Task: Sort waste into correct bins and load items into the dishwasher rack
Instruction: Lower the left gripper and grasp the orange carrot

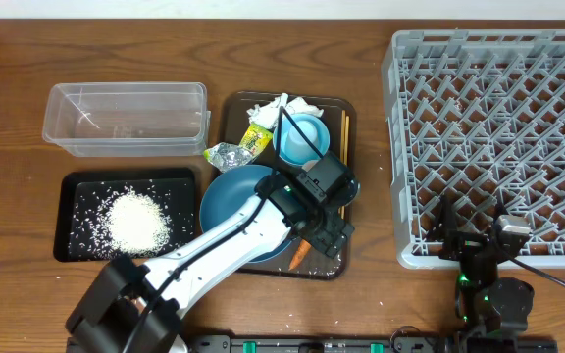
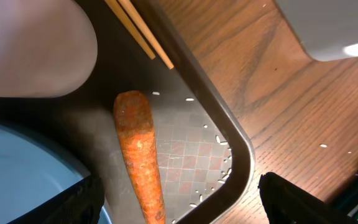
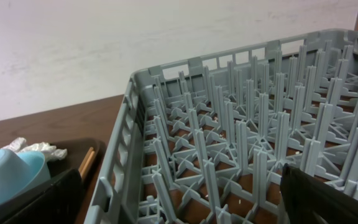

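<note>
Hanging over the small orange carrot on the brown tray with the left gripper wide open, a finger each side (ready to grab it). Parked by the rack with right gripper open, out of the way.

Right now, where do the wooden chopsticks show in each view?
Overhead: chopsticks along the brown tray's right edge, beside the light blue cup.
Left wrist: chopsticks top centre, above the carrot.
Right wrist: chopsticks lower left, left of the rack.
Shared landmark: the brown tray.
</note>
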Motion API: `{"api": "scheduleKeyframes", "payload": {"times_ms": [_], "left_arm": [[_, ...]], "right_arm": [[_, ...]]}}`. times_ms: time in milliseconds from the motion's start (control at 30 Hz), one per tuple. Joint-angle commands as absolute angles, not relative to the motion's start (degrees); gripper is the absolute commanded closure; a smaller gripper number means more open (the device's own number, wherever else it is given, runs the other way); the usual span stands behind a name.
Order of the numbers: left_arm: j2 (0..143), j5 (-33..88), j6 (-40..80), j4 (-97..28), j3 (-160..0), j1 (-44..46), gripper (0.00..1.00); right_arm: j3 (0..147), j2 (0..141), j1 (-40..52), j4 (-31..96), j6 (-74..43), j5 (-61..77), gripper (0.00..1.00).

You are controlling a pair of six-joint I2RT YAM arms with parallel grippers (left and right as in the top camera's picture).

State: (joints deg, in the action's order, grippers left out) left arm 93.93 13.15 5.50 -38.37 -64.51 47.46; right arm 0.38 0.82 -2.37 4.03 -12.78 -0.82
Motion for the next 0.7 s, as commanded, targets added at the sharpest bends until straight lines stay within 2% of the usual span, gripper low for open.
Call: {"api": "scheduleKeyframes", "payload": {"times_ms": [0,133,533,667], "left_arm": [[95.0,12.4,4.5,-38.5,-63.8,47.6,0.18],[95.3,12.4,4.4,-38.5,-63.8,47.8,0.22],[98.6,12.1,1.3,-35.5,-63.2,50.2,0.22],[100.3,7.4,1.3,-34.4,-63.2,50.2,0.22]], "right_arm": [[0.3,0.4,-3.4,4.3,-12.3,-0.6,0.01],[0.3,0.4,-3.4,4.3,-12.3,-0.6,0.01],[0.3,0.4,-3.4,4.3,-12.3,-0.6,0.01],[0.3,0.4,-3.4,4.3,-12.3,-0.6,0.01]]}}
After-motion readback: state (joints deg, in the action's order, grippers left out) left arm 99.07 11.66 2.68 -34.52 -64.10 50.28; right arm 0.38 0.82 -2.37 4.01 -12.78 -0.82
